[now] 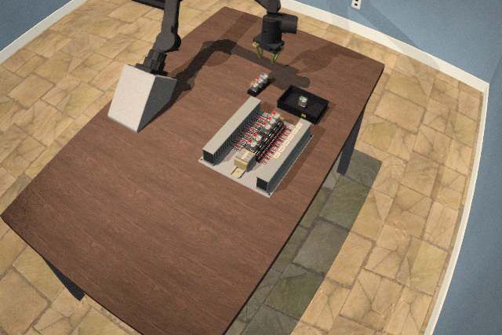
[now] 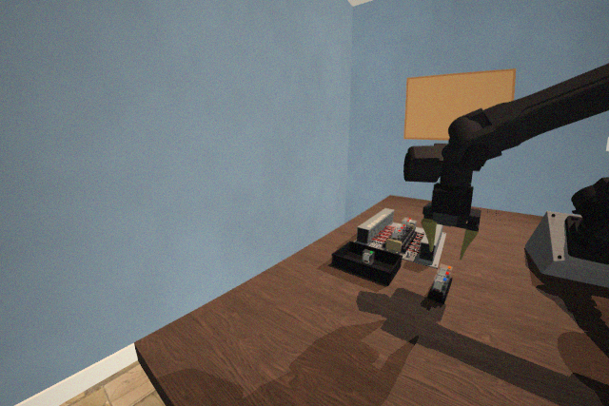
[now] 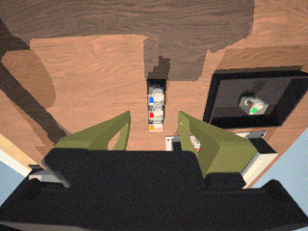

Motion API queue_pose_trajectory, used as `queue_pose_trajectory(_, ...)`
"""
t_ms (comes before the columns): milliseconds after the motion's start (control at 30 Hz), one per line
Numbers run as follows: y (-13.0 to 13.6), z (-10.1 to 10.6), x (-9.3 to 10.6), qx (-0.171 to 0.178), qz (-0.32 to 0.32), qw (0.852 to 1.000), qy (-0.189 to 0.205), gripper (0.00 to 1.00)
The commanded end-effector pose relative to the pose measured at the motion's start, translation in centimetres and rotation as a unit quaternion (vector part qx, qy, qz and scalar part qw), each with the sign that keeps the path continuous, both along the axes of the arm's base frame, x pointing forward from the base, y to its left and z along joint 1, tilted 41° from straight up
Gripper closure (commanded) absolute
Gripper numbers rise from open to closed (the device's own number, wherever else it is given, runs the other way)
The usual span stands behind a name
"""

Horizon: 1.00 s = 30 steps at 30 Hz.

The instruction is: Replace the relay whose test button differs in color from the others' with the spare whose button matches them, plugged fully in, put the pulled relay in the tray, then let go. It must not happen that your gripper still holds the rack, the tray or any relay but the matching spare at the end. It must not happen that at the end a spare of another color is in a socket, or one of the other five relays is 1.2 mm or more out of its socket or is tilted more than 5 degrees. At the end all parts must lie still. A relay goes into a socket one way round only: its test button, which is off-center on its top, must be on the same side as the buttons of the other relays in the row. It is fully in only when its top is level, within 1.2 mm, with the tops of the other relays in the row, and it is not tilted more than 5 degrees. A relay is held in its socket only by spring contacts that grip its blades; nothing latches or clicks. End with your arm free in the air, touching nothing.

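My gripper (image 1: 267,56) (image 2: 447,250) (image 3: 154,115) is open and empty. It hangs well above the table, just behind the small black spare holder (image 1: 258,84) (image 2: 440,285) (image 3: 156,83). The holder carries three spare relays with blue (image 3: 151,99), red (image 3: 151,115) and orange (image 3: 151,128) buttons. The black tray (image 1: 293,111) (image 2: 361,269) (image 3: 210,103) holds a relay with a green button (image 1: 302,100) (image 2: 367,256) (image 3: 251,104), standing upright. Several relays with red buttons (image 1: 267,127) (image 2: 405,229) stand in a row on the grey panel (image 1: 210,162); I cannot make out their sockets.
Two long grey wire ducts (image 1: 230,129) (image 1: 284,156) flank the relay row, with a beige block (image 1: 243,161) at its near end. The arm's grey wedge base (image 1: 140,96) (image 2: 553,246) stands at the table's left. The table edge runs just right of the tray.
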<state>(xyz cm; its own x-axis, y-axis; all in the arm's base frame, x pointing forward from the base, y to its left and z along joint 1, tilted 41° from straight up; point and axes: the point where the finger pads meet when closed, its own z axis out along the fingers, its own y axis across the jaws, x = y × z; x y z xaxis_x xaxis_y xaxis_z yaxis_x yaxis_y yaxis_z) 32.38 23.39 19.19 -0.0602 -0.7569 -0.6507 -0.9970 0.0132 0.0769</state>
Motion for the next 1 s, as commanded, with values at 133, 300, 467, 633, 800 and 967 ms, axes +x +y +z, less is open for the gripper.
queue_pose_trajectory(133, 0.0, 1.6, 1.5, 0.009, -0.007, 1.0, -0.026, 0.41)
queue_pose_trajectory(300, 0.0, 1.6, 1.5, 0.009, -0.007, 1.0, -0.026, 0.41)
queue_pose_trajectory(467, 0.0, 1.6, 1.5, 0.009, -0.007, 1.0, -0.026, 0.41)
queue_pose_trajectory(633, 0.0, 1.6, 1.5, 0.009, -0.007, 1.0, -0.026, 0.41)
queue_pose_trajectory(800, 0.0, 1.5, 1.5, 0.009, -0.007, 1.0, -0.025, 0.41)
queue_pose_trajectory(967, -0.7, 0.2, 1.2, 0.007, -0.007, 1.0, -0.019, 0.41)
